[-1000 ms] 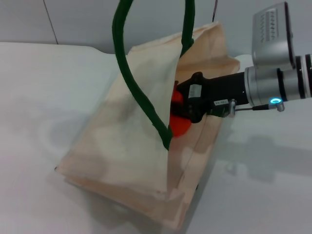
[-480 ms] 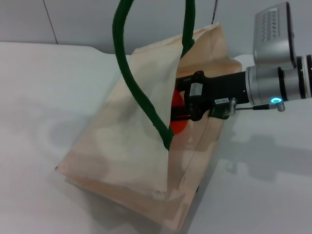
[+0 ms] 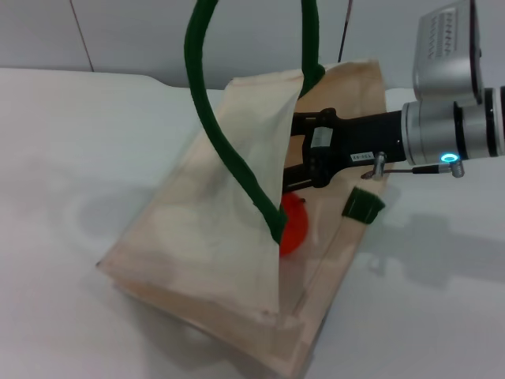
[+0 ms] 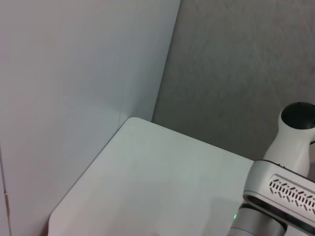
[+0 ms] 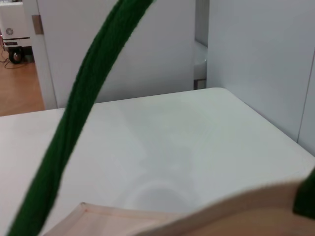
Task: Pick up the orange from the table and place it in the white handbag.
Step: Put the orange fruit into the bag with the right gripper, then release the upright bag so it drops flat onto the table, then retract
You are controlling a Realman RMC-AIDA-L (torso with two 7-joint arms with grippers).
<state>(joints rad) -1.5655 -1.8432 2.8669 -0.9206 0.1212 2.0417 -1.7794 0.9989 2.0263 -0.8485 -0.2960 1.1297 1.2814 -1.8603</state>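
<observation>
The white handbag (image 3: pixel 197 245) leans on the table (image 3: pixel 63 142), its mouth pulled open by its dark green handles (image 3: pixel 225 154), which rise out of the top of the head view. The orange (image 3: pixel 294 225) lies inside the bag mouth, partly behind the front flap. My right gripper (image 3: pixel 293 154) reaches into the mouth from the right, just above the orange and apart from it. Its jaws stand spread and its tips are hidden behind the flap. The left gripper is out of view. The right wrist view shows a green handle (image 5: pixel 74 128) and the bag's edge (image 5: pixel 206 214).
A second green handle end (image 3: pixel 363 205) lies on the bag's back panel under my right arm (image 3: pixel 442 134). The left wrist view shows the table's far corner (image 4: pixel 147 167), the wall, and part of my right arm (image 4: pixel 280 191).
The orange has left the right gripper's jaws and dropped lower into the bag. The gripper has moved a little. The bag has shifted a little to the right.
</observation>
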